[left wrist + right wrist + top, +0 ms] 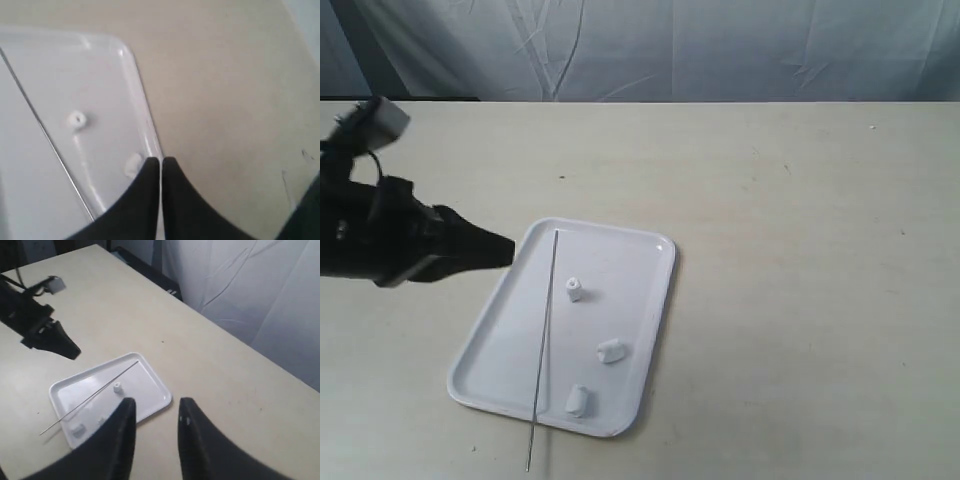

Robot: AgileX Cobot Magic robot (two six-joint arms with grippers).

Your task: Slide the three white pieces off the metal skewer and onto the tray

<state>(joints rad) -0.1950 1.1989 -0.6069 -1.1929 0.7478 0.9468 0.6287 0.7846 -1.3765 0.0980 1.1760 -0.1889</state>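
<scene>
The white tray [505, 335] lies on the table. The metal skewer [546, 335] rests bare along its left half, its near end poking past the rim. The three white pieces [574, 289], [611, 350], [577, 400] lie loose on the tray, right of the skewer. My left gripper [508, 250] hovers shut and empty by the tray's far left corner. In the left wrist view the gripper [161, 161] is over the tray [100, 75] rim, beside one piece [133, 164]. My right gripper [157, 407] is open, high above the table, off the tray [145, 385].
The beige tabletop [800, 250] stretches wide to the right of the tray. A pale cloth backdrop [670, 45] hangs behind the far edge. The left arm's dark body [380, 235] sits over the left side of the table.
</scene>
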